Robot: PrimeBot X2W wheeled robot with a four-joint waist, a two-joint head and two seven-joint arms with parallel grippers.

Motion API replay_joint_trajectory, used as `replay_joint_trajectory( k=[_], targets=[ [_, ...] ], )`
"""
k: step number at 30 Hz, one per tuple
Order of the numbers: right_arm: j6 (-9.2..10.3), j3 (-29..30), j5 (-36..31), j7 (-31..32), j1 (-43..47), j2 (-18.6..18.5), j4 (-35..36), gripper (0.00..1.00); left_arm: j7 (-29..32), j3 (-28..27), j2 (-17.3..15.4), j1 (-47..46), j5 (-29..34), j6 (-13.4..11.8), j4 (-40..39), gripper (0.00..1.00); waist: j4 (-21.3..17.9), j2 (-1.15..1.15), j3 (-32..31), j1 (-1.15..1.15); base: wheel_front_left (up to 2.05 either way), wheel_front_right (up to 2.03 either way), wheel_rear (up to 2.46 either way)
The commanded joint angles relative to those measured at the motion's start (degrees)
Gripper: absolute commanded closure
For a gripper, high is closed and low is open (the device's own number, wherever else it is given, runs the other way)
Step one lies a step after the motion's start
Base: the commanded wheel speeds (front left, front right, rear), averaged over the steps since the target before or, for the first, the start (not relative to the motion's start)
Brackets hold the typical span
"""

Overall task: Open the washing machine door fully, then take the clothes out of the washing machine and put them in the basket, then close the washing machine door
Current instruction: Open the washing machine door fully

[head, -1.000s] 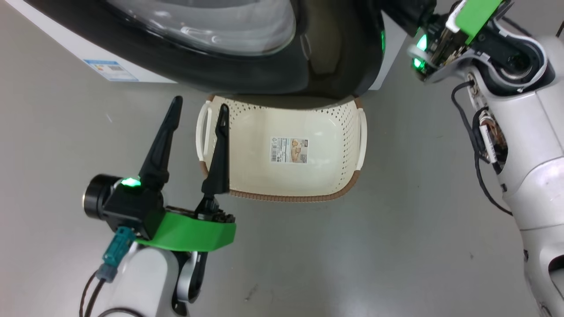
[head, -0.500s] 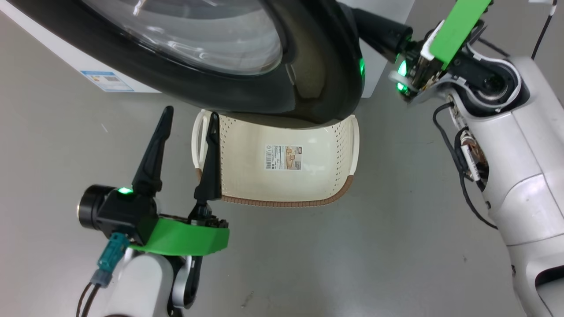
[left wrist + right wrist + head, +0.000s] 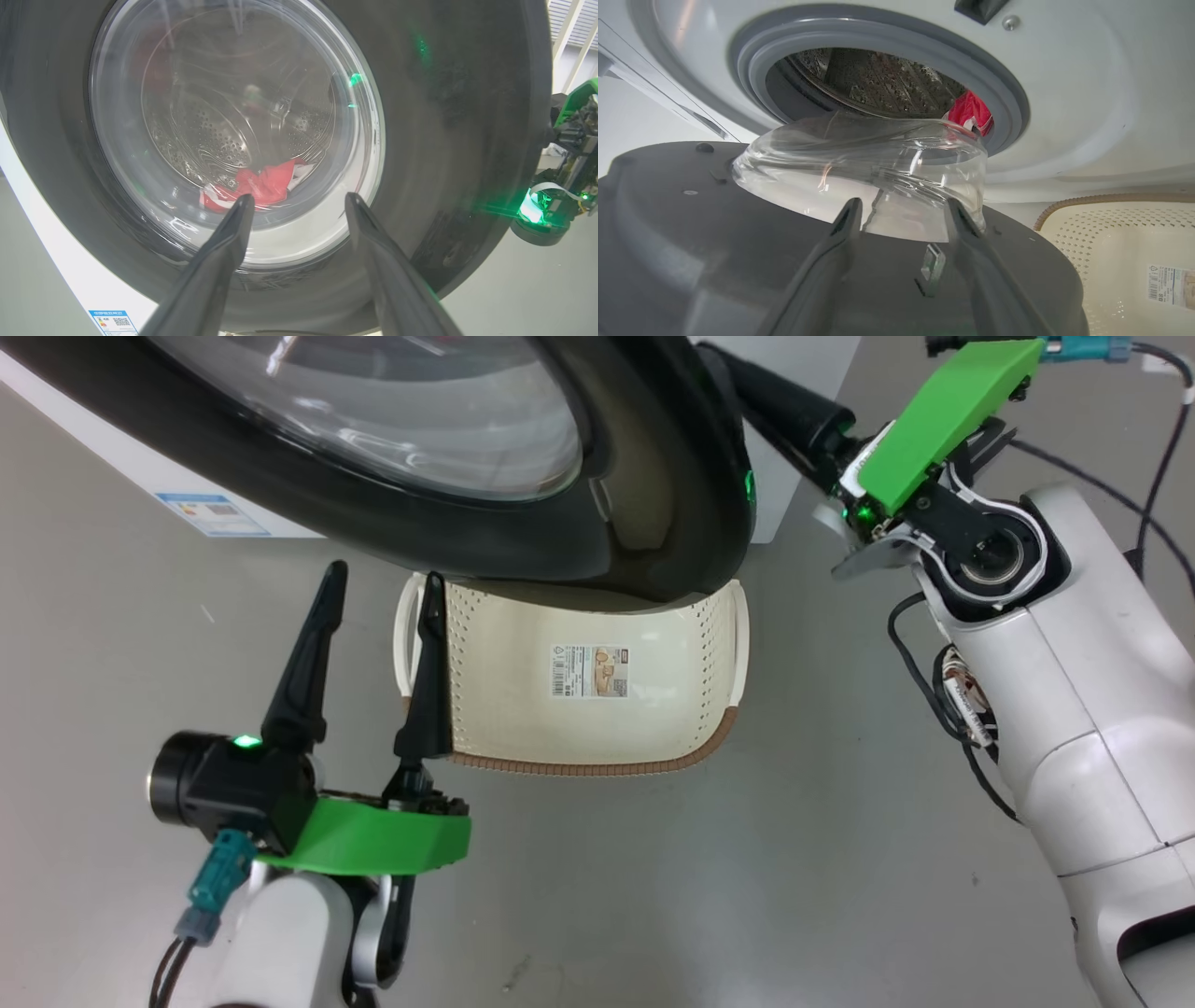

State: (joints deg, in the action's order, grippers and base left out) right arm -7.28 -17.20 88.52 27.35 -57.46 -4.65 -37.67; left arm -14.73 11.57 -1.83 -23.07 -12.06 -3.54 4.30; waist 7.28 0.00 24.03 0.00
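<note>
Washing machine door [image 3: 653,513] stands part open. You see it swung out over the far side of the basket [image 3: 597,767], with its glossy black rim covering the basket's far rim in the head view. In the right wrist view you face its grey inner side. There the glass bowl [image 3: 859,172] bulges toward the drum [image 3: 878,84], and a gap shows between the door and the grey rubber ring [image 3: 878,32].

Your right gripper [image 3: 902,203] is at the door's right edge with its jaws spread. A small latch [image 3: 933,263] shows between the two fingers, and they pinch nothing you can see.

Your left gripper [image 3: 384,571] hangs by the basket's left handle, jaws spread wide. One finger overlaps the basket's left rim in the head view, and you cannot tell whether it touches.

The clothes [image 3: 261,184] lie red at the bottom of the drum, inside the washing machine [image 3: 1064,93]. The basket sits on the grey floor [image 3: 747,877] just in front of the machine, with a paper label [image 3: 590,672] on its bottom.
</note>
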Motion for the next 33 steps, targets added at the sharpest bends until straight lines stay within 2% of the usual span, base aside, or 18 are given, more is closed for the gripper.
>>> replay_joint_trajectory(
  k=[1,5,11,15,19,24,28,33],
  targets=[
    [-0.21,-0.93,-2.64,-3.01,0.33,0.66,2.41,0.0,-0.27,-2.19,-1.05,0.58,0.72,0.38,-1.18,0.0,-0.33,0.0,0.47,0.0,0.0,0.0,0.0],
    [-0.21,-3.11,-10.51,-12.75,1.07,-1.93,5.24,0.0,-0.27,-3.02,-1.05,-0.58,0.91,1.14,-1.24,0.0,-0.84,0.0,1.42,0.0,0.0,0.0,0.0],
    [-0.21,-4.46,-16.71,-23.26,2.7,-4.15,6.62,0.0,-0.27,-3.68,-1.05,-1.08,0.45,1.62,-1.33,0.0,-1.58,0.0,1.76,0.0,0.0,0.0,0.0],
    [-0.21,-7.88,-25.13,-32.09,4.17,-6.64,6.75,0.0,-0.27,-4.19,-1.05,-1.1,0.39,1.69,-1.32,0.0,-2.33,0.0,1.91,0.0,0.0,0.0,0.0],
    [-0.21,-10.23,-33.66,-39.63,5.28,-7.5,5.08,0.0,-0.27,-4.75,-1.05,-0.9,0.55,1.74,-1.36,0.0,-3.17,0.0,1.94,0.0,0.0,0.0,0.0],
    [-0.21,-6.83,-45.68,-42.25,7.45,-7.23,5.52,0.0,-0.27,-4.77,-1.05,-0.8,0.18,1.73,-1.56,0.0,-3.47,0.0,2.02,0.0,0.0,0.0,0.0],
    [-0.21,0.19,-57.51,-42.32,12.48,-4.92,12.44,0.0,-0.27,-4.78,-1.05,-0.86,0.02,1.53,-2.08,0.0,-3.43,0.0,2.24,0.0,0.0,0.0,0.0],
    [-0.21,5.12,-68.62,-42.33,19.42,-1.99,20.81,0.0,-0.27,-4.81,-1.05,-0.57,0.75,1.71,-2.67,0.0,-3.29,0.0,2.43,0.0,0.0,0.0,0.0]
  ],
)
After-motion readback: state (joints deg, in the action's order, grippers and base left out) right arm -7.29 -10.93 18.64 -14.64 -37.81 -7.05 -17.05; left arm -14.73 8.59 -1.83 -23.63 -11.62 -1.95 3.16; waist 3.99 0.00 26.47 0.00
